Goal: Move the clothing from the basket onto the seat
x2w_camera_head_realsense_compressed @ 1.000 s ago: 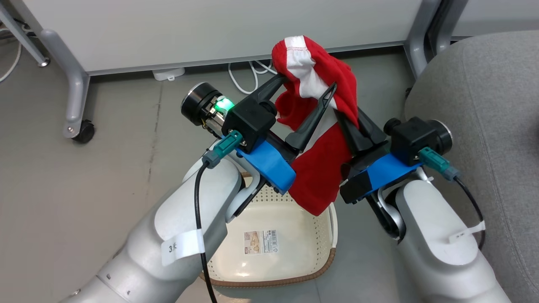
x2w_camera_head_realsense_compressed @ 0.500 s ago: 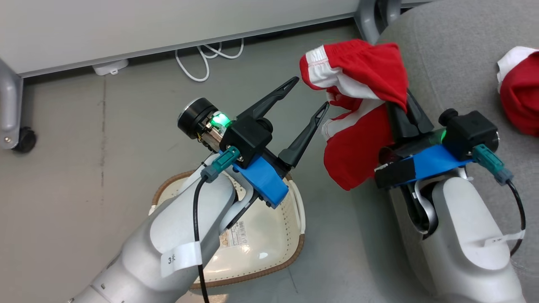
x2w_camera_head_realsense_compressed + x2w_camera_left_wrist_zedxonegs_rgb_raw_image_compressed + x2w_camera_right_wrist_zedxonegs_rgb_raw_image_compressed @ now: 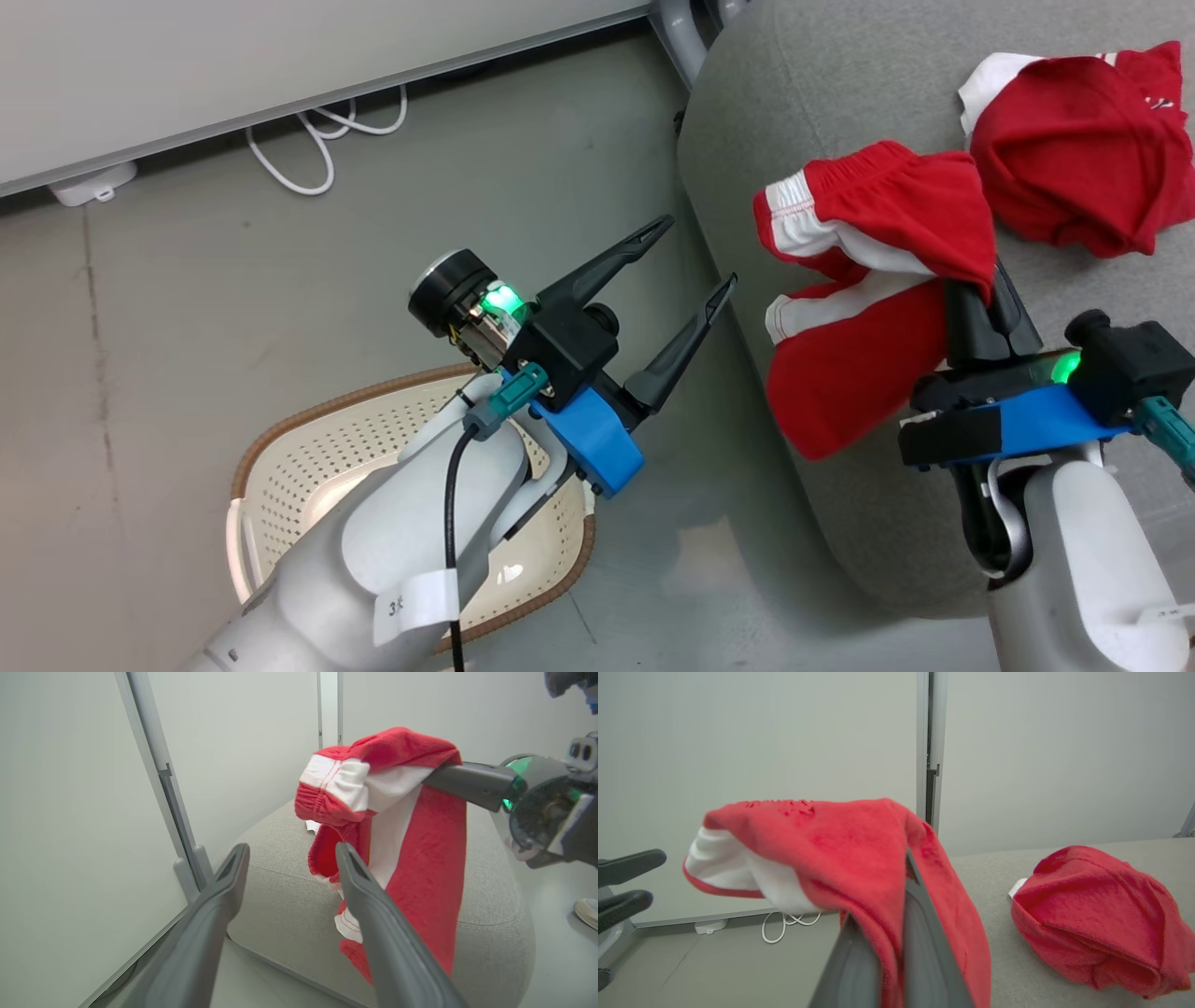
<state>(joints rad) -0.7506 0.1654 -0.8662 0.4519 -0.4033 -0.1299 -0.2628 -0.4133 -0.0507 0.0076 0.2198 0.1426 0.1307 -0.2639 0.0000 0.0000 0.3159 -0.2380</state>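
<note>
The right gripper (image 3: 976, 299) is clamped shut on the red shorts (image 3: 868, 280), which hang from its fingers over the rounded edge of the grey sofa (image 3: 840, 112). The red shirt (image 3: 1064, 177) lies crumpled on the seat just beyond them. The left gripper (image 3: 698, 252) stands wide open and holds nothing, above the floor near the white basket (image 3: 317, 467).
</note>
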